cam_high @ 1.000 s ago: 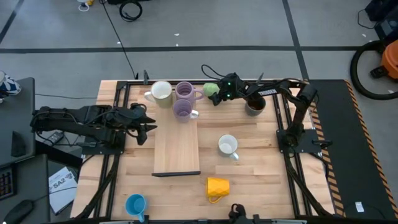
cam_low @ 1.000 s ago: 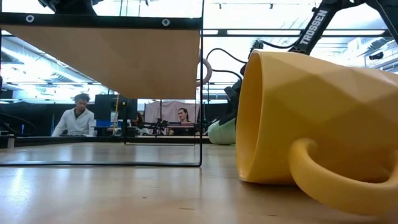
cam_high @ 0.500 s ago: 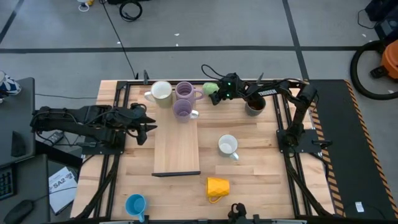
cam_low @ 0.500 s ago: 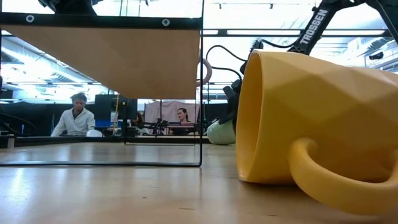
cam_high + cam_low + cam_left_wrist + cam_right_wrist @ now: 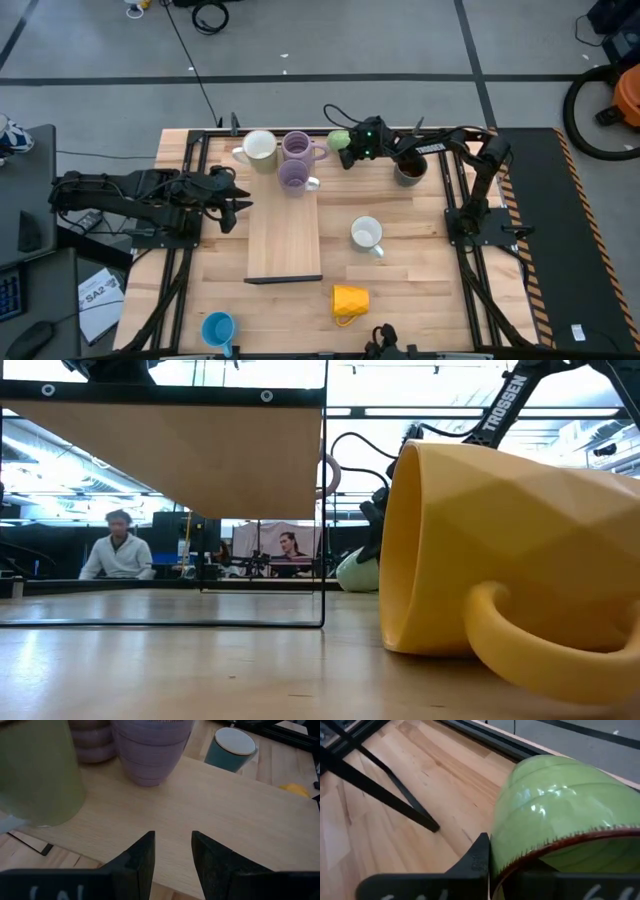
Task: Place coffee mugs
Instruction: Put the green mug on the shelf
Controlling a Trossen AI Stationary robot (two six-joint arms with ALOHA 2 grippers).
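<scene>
The desk [image 5: 420, 290] carries a raised wooden board [image 5: 285, 235] with a white mug [image 5: 259, 149] and two lavender mugs [image 5: 296, 146] at its far end. The right tool [image 5: 350, 152] grips the light green mug [image 5: 339, 142] beside them at the desk's far edge. The left tool [image 5: 232, 203] waits beside the board, fingers narrowly apart. The yellow mug [image 5: 350, 300] lies on its side.

Wooden bench, raised board, room behind

A light wooden board [image 5: 285, 232] on a thin black frame stands mid-bench [image 5: 420, 270]. Papers [image 5: 98, 298] lie on the floor off the left edge. A seated person [image 5: 114, 550] shows beyond the far edge.
</scene>
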